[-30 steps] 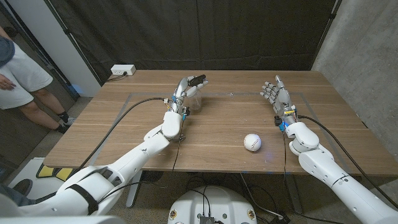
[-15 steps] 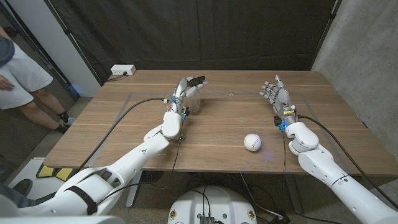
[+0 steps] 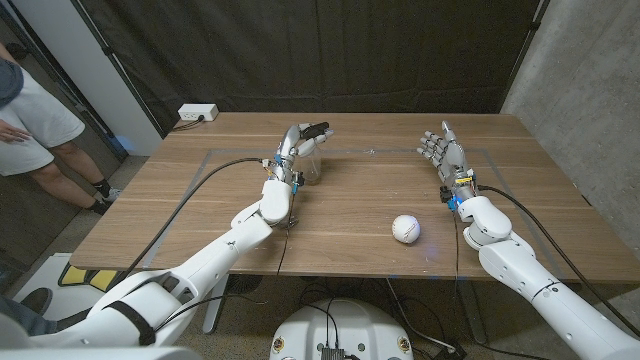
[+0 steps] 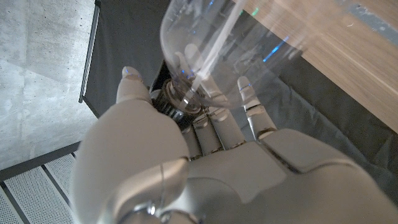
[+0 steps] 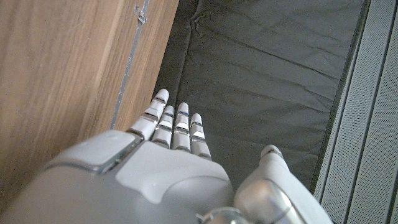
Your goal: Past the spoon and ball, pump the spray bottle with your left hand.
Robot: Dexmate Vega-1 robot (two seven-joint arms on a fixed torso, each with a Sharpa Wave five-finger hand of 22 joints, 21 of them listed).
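Head view: your left hand (image 3: 291,152) is at the far left-middle of the table (image 3: 340,215), fingers wrapped around the clear bottle (image 3: 312,162), whose black spray head pokes out above them. The bottle stands upright on the wood. In the left wrist view the fingers (image 4: 252,109) curl against the bottle's (image 4: 217,56) clear body near its neck. Your right hand (image 3: 445,153) hovers above the table on the right side, well apart from the bottle, fingers spread and holding nothing. The white ball (image 3: 405,229) sits nearer the front edge, between the two arms. A person (image 3: 30,120) stands at the left edge.
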